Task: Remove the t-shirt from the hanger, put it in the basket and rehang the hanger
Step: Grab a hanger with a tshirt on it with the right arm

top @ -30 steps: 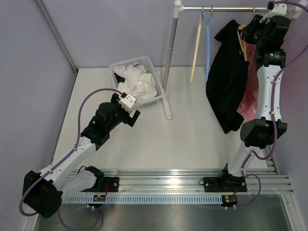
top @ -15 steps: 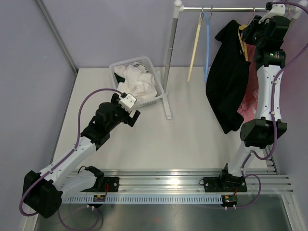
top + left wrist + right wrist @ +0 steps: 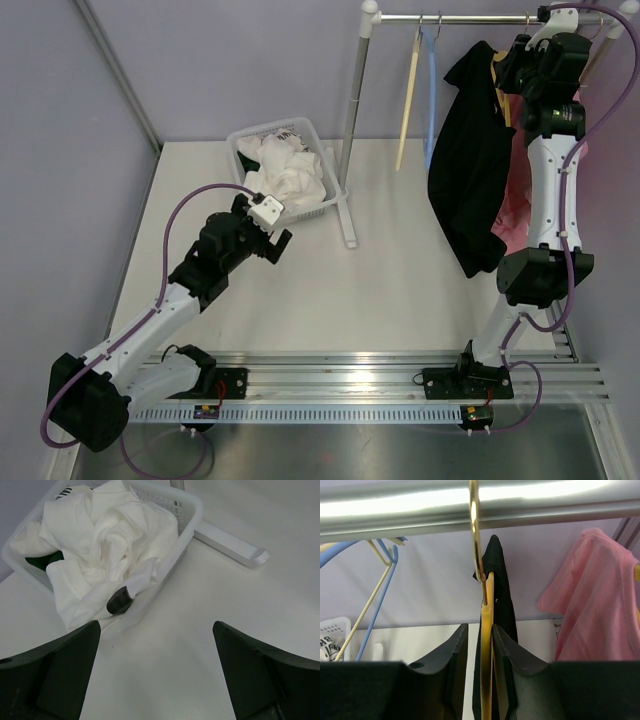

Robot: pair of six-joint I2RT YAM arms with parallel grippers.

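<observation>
A black t-shirt point(image 3: 470, 170) hangs on a yellow hanger point(image 3: 505, 92) whose gold hook is over the rail point(image 3: 450, 17). My right gripper point(image 3: 512, 68) is raised to the hanger's neck. In the right wrist view its jaws point(image 3: 480, 626) are part open around the yellow hanger point(image 3: 486, 645) just below the hook, and the black t-shirt point(image 3: 501, 590) shows behind it. My left gripper point(image 3: 283, 245) is low over the table next to the basket. In the left wrist view it point(image 3: 155, 625) stands wide open with nothing between its fingers.
A white basket point(image 3: 262, 133) of white clothes point(image 3: 105, 545) stands left of the rack's post point(image 3: 355, 120). A cream hanger point(image 3: 408, 100) and a blue hanger point(image 3: 432, 90) hang bare on the rail. A pink garment point(image 3: 515, 205) hangs right of the t-shirt.
My right gripper's jaws have narrowed around the yellow hanger, and the wrist has shifted slightly left. The cream hanger has swung a little. The left arm has not moved.
</observation>
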